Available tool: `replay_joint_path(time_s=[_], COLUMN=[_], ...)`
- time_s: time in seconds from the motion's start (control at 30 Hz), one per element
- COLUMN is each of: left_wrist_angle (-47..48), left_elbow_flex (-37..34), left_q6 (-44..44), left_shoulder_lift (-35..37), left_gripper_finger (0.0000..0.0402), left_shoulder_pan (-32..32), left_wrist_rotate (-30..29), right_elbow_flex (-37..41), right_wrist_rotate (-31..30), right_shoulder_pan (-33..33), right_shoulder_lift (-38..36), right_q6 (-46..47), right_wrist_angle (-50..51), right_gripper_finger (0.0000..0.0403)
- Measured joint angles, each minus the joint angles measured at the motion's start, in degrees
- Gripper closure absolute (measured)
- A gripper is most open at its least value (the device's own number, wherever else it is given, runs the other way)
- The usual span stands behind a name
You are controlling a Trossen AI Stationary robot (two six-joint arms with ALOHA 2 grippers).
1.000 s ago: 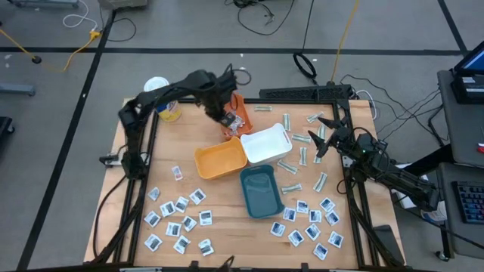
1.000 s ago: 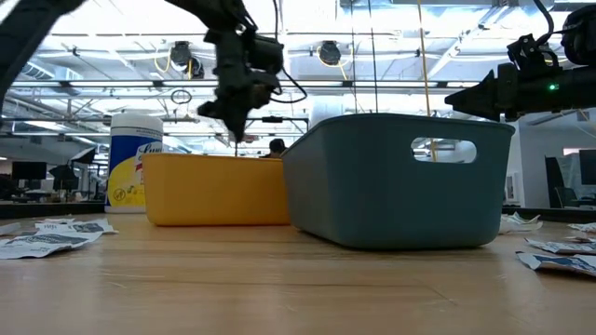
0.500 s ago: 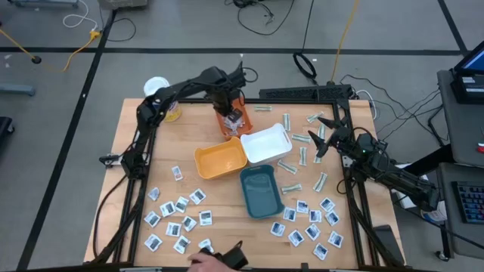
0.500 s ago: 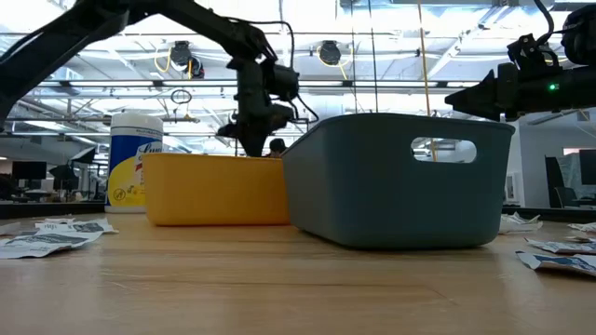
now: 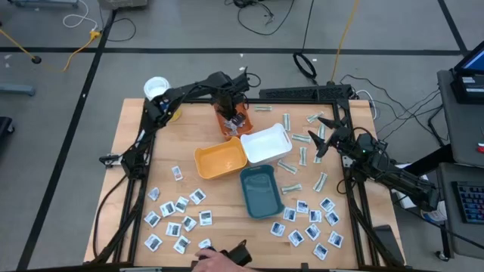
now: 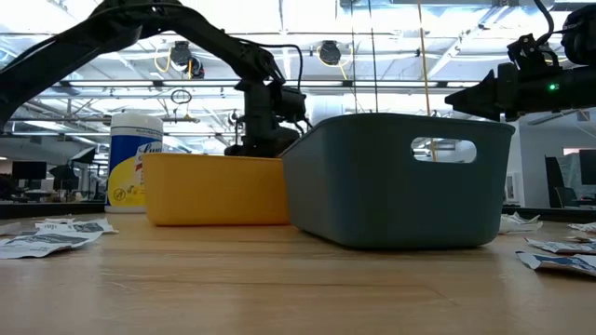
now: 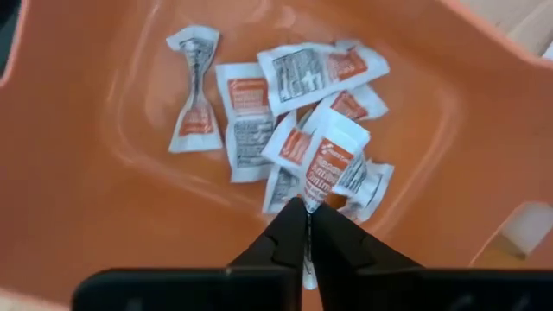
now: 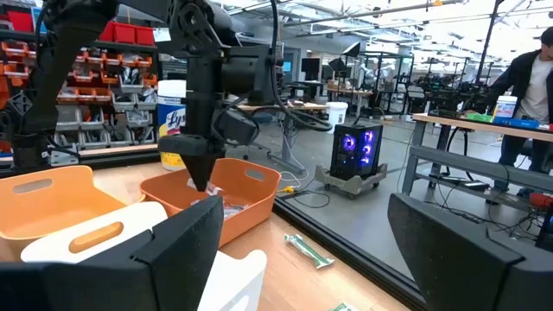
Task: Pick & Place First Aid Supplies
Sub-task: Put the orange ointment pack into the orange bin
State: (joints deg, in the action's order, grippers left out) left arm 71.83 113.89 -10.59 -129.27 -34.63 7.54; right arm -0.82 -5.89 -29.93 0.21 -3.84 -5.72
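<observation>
Left gripper (image 7: 307, 226), now lower inside orange tray (image 7: 78, 186), fingertips pinching a reddish-print sachet (image 7: 328, 164).

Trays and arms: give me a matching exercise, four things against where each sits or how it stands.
Things:
1. left gripper
2. right gripper
3. teal tray
4. canister

Places or states:
A. far left corner of the table
B. shut on a packet, above the red-orange tray
C. open, over the strips on the right side
D. nearest the front edge of all the trays, empty

Pairs: 1-B, 2-C, 3-D, 4-A
</observation>
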Motion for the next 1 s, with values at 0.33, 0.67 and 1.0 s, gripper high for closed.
replay_joint_path(time_s=[0.33, 0.67, 1.0], left_wrist_angle=[-1.5, 0.5, 2.4], left_elbow_flex=[0.0, 0.0, -0.6], left_q6=[-3.2, -24.8, -28.6], left_shoulder_lift=[0.0, 3.2, 8.4], left_gripper_finger=[0.0219, 0.0129, 0.0129], left_shoulder_pan=[0.0, -1.1, -1.7], left_wrist_rotate=[1.6, -0.3, -1.9], right_elbow_flex=[0.0, 0.0, 0.0], right_wrist_rotate=[0.0, 0.0, 0.0], right_shoulder_pan=[0.0, 0.0, 0.0], right_shoulder_lift=[0.0, 0.0, 0.1], right_q6=[0.0, 0.0, 0.0], right_wrist_angle=[0.0, 0.0, 0.0], right_gripper_finger=[0.0080, 0.0080, 0.0080])
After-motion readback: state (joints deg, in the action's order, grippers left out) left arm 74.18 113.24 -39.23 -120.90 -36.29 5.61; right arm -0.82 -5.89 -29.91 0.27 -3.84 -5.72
